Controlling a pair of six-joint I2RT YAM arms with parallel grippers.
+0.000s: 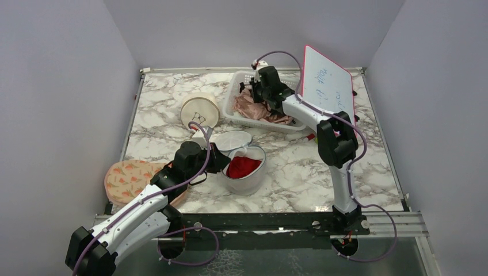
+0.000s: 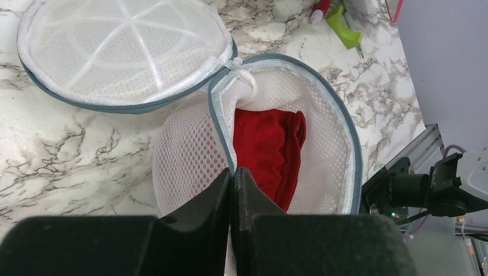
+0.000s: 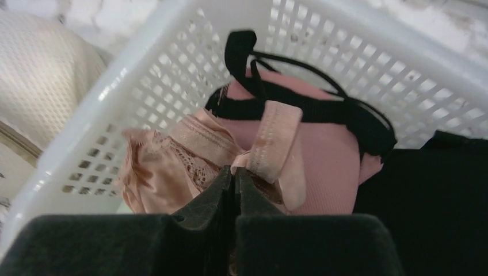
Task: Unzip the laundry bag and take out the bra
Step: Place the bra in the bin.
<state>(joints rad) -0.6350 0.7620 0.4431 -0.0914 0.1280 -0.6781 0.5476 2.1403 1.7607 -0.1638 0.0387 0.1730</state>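
Note:
The laundry bag [image 1: 248,179] stands open at the table's middle, its mesh lid [image 1: 232,140] flipped back beside it. A red garment [image 1: 243,167] lies inside it and also shows in the left wrist view [image 2: 270,149]. My left gripper [image 1: 221,161] is shut on the bag's grey-blue zip rim [image 2: 221,123], one finger inside and one outside. My right gripper [image 1: 253,92] is at the far white basket [image 1: 230,102], shut on a peach lace bra [image 3: 270,144] at its band, right above the basket's contents.
The basket [image 3: 115,103] also holds a pink bra with black straps [image 3: 328,155]. A cream round case [image 1: 199,110] stands left of the basket. A flat peach patterned pouch [image 1: 129,178] lies at the near left. A whiteboard [image 1: 325,83] leans at the back right.

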